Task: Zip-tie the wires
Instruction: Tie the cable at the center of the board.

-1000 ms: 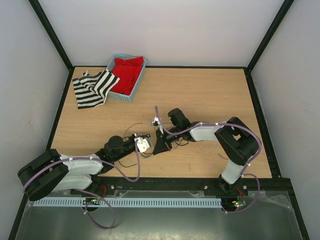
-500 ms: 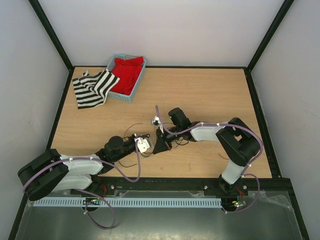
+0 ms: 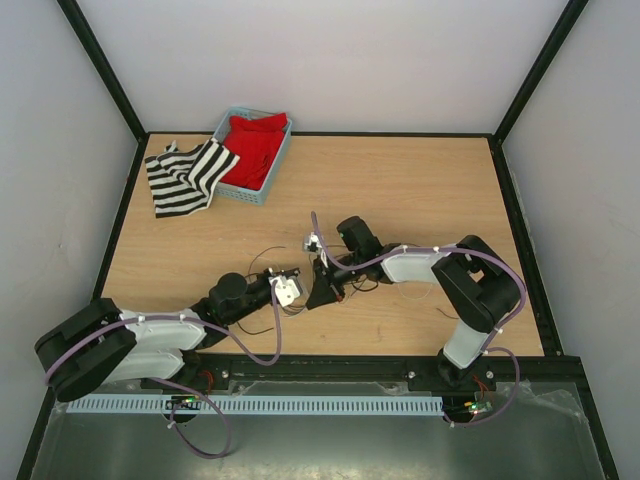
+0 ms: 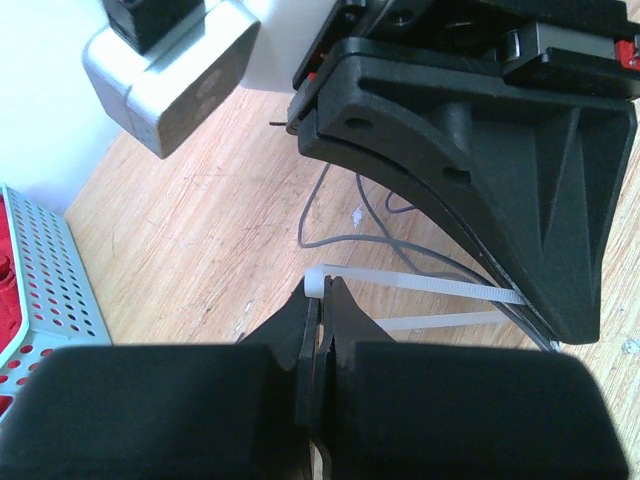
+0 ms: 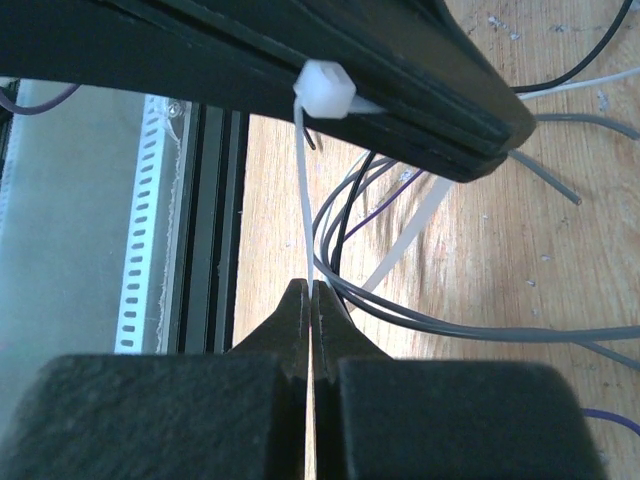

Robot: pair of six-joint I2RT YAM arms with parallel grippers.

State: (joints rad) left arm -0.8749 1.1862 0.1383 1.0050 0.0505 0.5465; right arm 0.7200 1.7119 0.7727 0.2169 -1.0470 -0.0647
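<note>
The wires [image 3: 362, 285] are thin dark and pale strands looping on the wooden table around both grippers. In the left wrist view my left gripper [image 4: 322, 292] is shut on the square head of a white zip tie [image 4: 420, 287]. Its strap runs right into the right arm's black fingers [image 4: 480, 170], above a grey wire [image 4: 330, 238]. In the right wrist view my right gripper [image 5: 309, 291] is shut on the zip tie strap [image 5: 303, 200], and several wires [image 5: 450, 325] pass through its loop. From above, the left gripper [image 3: 303, 296] and right gripper [image 3: 318, 290] meet mid-table.
A blue basket [image 3: 228, 128] holding a red cloth [image 3: 255, 148] stands at the back left, with a black-and-white striped cloth [image 3: 185, 175] beside it. A slotted rail [image 3: 300, 405] and metal edge run along the table's near side.
</note>
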